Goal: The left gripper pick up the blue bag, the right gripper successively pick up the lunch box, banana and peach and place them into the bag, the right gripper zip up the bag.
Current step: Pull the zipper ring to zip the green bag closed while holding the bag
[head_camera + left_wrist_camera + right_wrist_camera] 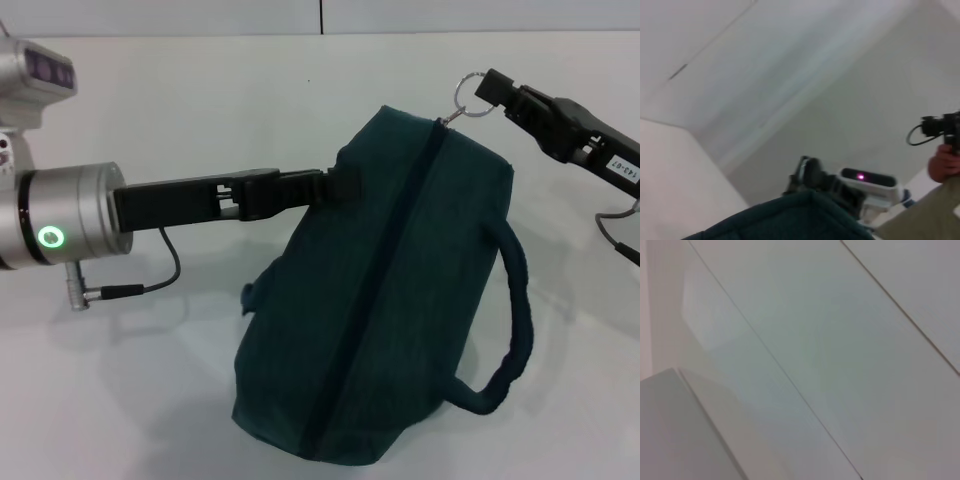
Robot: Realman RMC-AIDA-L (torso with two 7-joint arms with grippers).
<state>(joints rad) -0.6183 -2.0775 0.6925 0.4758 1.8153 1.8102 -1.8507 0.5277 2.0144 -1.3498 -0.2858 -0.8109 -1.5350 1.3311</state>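
Both grippers' jaws on blue bag [390, 290].

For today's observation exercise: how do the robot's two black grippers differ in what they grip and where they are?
The left gripper grips the dark teal fabric bag at its upper left edge; the right gripper pinches the silver ring zip pull at the bag's far end. The left reaches in level, the right angles down. Both are shut.

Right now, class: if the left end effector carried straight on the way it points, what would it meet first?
The left end effector already touches the dark teal-blue fabric bag; pushing on would likely press into its upper side.
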